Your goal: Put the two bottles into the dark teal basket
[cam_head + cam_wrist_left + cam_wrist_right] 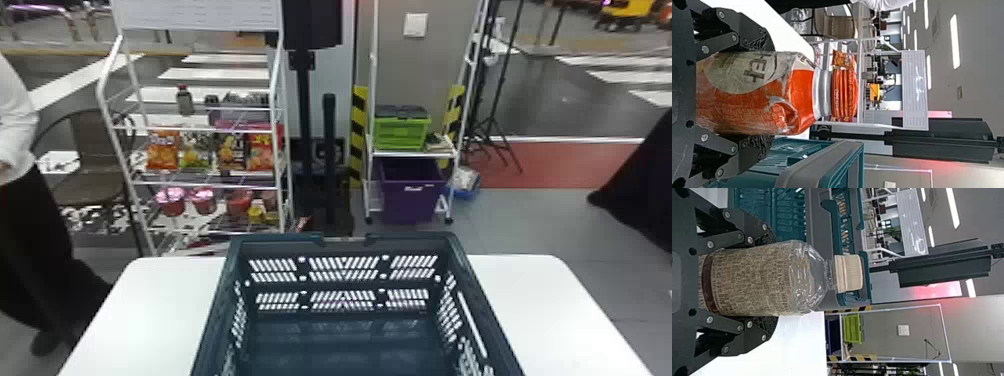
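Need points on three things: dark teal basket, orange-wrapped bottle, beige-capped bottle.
dark teal basket [280, 244]: head view, far wall near the rim
orange-wrapped bottle [750, 103]: left wrist view, wrap around the body
beige-capped bottle [752, 280]: right wrist view, printed label

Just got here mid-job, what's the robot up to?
The left gripper holds an orange-labelled bottle, and the right gripper holds a clear bottle with a cream cap, both roughly upright. The dark teal basket sits on the white table between them. Neither bottle is in it yet.
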`<act>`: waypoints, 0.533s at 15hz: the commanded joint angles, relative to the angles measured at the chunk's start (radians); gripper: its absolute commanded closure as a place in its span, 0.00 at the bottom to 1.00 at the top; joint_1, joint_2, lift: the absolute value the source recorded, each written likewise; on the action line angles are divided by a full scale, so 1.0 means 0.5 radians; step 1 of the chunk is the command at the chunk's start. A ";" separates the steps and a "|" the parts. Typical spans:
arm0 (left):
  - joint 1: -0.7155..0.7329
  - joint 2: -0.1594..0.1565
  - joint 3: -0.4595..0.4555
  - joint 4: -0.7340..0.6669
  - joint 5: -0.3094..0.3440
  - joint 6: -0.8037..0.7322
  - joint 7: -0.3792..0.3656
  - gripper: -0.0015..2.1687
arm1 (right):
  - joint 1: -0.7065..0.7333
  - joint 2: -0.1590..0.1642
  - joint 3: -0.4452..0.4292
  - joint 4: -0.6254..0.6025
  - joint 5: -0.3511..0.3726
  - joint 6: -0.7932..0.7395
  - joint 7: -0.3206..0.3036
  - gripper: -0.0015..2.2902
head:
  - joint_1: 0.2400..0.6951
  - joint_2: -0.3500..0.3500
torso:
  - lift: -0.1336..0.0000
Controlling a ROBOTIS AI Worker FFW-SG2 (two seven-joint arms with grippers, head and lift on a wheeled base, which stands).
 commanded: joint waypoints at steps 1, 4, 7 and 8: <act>0.010 -0.001 0.000 -0.001 0.000 0.000 -0.001 0.99 | 0.009 0.002 0.001 -0.009 0.000 0.006 0.000 0.88 | 0.57 0.50 | 1.00; 0.016 0.003 0.000 -0.007 -0.003 -0.006 -0.004 0.99 | 0.021 0.002 0.001 -0.021 0.003 0.006 0.000 0.88 | 0.57 0.50 | 1.00; 0.022 0.003 0.000 -0.010 -0.003 -0.006 -0.013 0.99 | 0.039 0.002 0.001 -0.030 0.003 -0.006 0.000 0.88 | 0.57 0.50 | 1.00; 0.019 0.003 0.000 -0.007 -0.003 -0.006 -0.016 0.99 | 0.045 0.002 0.001 -0.033 0.003 -0.013 0.000 0.88 | 0.57 0.50 | 1.00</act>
